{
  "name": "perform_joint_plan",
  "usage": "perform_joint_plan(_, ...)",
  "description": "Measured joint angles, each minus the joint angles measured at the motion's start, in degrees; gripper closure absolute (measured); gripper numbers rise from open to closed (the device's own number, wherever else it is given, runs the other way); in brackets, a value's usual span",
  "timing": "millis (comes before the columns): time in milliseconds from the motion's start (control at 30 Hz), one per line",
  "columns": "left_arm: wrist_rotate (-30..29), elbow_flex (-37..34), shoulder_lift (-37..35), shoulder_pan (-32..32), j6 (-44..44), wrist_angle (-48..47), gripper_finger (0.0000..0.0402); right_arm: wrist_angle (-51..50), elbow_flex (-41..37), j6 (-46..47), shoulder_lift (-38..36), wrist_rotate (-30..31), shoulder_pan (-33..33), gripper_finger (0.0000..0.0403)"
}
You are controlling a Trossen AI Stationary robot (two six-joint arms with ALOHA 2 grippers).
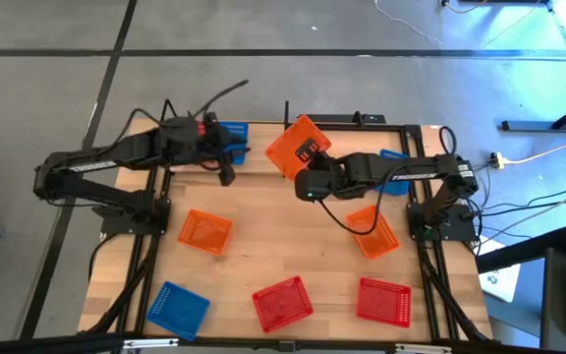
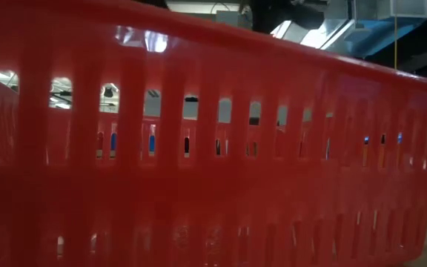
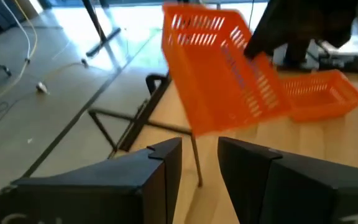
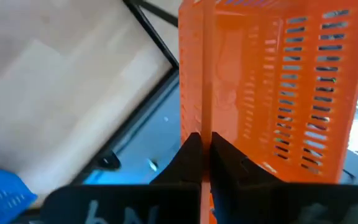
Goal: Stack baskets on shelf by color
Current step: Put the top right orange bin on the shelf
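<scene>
Overhead view as I see it: right gripper [image 1: 306, 152], fingers pinched on the tilted orange basket [image 1: 296, 145] above the shelf [image 1: 263, 165] at the table's [image 1: 273, 246] far edge; left gripper [image 1: 228, 175], fingers parted and empty, beside the blue basket [image 1: 232, 140].

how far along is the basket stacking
Early. Done: blue basket at the shelf by the open left pincer. In hand: right pincer shut on orange basket. Left: table baskets, including two red and one blue.
</scene>
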Motion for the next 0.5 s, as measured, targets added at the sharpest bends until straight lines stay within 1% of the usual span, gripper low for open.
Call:
perform_joint_plan(100, 0.1, 0.0, 2.4, -0.5, 0.1, 1.4, 0.0303, -0.1, 0.0, -0.6, 1.0, 3.0, 0.0, 0.0399)
perform_joint_plan(200, 0.1, 0.0, 5.1, -1.2, 0.2, 4.4, 0.0305, -0.1, 0.0, -2.2, 1.4, 4.7, 0.0, 0.0399)
perform_joint_plan(333, 0.2, 0.1, 8.0, -1.2, 0.7, 7.8, 0.0304, 0.2, 0.0, -2.4, 1.5, 5.3, 0.0, 0.0399)
perform_joint_plan(433, -0.2, 0.1, 10.2, -1.6, 3.1, 9.0, 0.0305, 0.2, 0.0, -2.4, 1.5, 5.3, 0.0, 0.0399)
perform_joint_plan(500, -2.3, 0.0, 11.0, -2.3, 4.8, 9.6, 0.0306, 0.2, 0.0, -2.3, 1.5, 5.3, 0.1, 0.0399)
